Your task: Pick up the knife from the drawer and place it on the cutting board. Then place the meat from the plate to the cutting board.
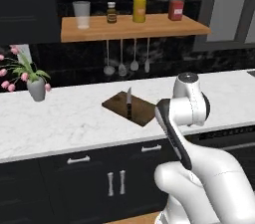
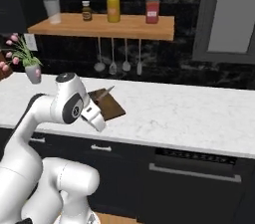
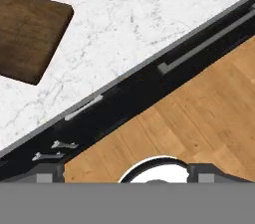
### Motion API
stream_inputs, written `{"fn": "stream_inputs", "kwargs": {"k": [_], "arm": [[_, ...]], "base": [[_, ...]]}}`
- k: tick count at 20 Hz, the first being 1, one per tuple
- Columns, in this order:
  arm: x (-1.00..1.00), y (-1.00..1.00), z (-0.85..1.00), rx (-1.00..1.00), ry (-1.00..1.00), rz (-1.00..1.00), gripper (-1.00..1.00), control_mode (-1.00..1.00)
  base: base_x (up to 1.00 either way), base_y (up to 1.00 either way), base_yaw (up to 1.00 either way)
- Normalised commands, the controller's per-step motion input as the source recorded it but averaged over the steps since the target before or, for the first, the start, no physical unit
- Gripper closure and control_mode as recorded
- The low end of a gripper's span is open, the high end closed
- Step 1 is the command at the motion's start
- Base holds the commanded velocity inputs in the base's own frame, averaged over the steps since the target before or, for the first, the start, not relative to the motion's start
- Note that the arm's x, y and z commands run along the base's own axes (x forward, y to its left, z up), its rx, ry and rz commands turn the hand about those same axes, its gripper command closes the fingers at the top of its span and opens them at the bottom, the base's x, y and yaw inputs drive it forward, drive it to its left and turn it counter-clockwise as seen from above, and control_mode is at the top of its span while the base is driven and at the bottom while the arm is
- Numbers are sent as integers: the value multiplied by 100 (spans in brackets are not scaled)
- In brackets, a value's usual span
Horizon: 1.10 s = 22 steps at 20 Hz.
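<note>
Surface (image 1: 69,118): white marble, ran the full width of the wall under a wood shelf (image 1: 129,28); dark cabinets w/ pale handles below, wood floor (image 3: 199,113) in front.
Arm: folded back over the front edge of the surface, hand turned down; hand view looked at the surface edge, cabinet fronts and floor.
Cutting board (image 1: 130,107): dark brown, lay skewed near mid-surface, a bit behind the arm's elbow; one rounded corner showed top left in hand view (image 3: 30,39).
Knife (image 1: 129,102): already on the cutting board, silver blade toward the wall, black handle toward the room; so step one looked done.
Gripper (image 3: 119,177): jaws spread wide, nothing between them, well apart from the board.
Meat & plate: couldn't spot either from where I stood; prob. off to one side.
Step in hand: prob. going for the meat, approx. halfway thru the task.
How to do it well: find the plate first. Come down w/ jaws wide, straight over the steak, and pinch across its narrow side near the middle so it doesn't flop or slide out. Lift clear of the rim before swinging.
Set-down: aim for bare wood beside the knife, not on the blade; board sat askew, so line up w/ it, not w/ the surface edge.
Risk: elbow sat close to the board corner; a wide swing could nudge it.
</note>
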Motion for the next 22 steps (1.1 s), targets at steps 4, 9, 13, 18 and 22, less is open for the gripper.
{"fn": "stream_inputs", "kwargs": {"k": [4,9,13,18,22], "arm": [[0,0,0,0,0,0,-100,100],[0,0,0,0,0,0,-100,100],[0,0,0,0,0,0,-100,100],[0,0,0,0,0,0,-100,100],[0,0,0,0,0,0,-100,100]], "base": [[-14,-100,-32],[6,-100,-21],[31,-100,-16],[39,-100,-14],[51,-100,-13]]}}
